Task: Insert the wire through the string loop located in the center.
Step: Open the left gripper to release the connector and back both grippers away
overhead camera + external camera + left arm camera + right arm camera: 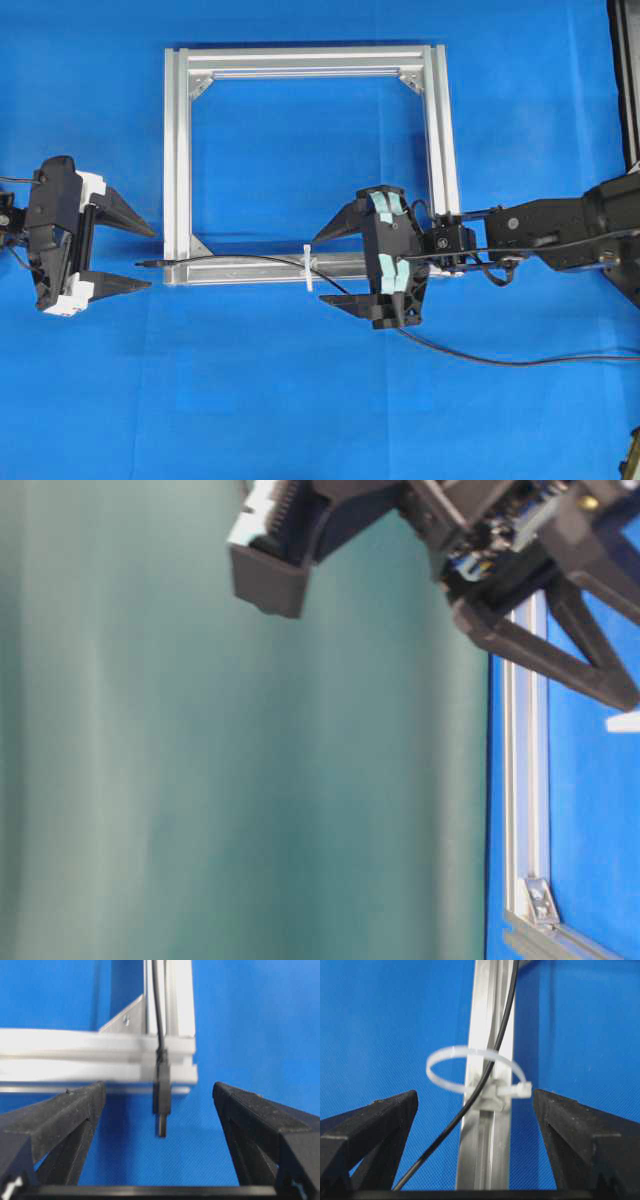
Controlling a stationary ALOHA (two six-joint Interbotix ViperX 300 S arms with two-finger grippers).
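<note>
Open blue table (300,400) surrounds both grippers, while the aluminium frame (176,160) and the wire (240,259) lie between them.

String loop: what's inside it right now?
The wire runs through the string loop, over the frame bar. The loop's base under the bar is hidden.

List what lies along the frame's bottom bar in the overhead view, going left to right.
left gripper → wire plug tip, just off the bar's left end → string loop at mid-bar, wire passing through it → right gripper → right arm.
</note>
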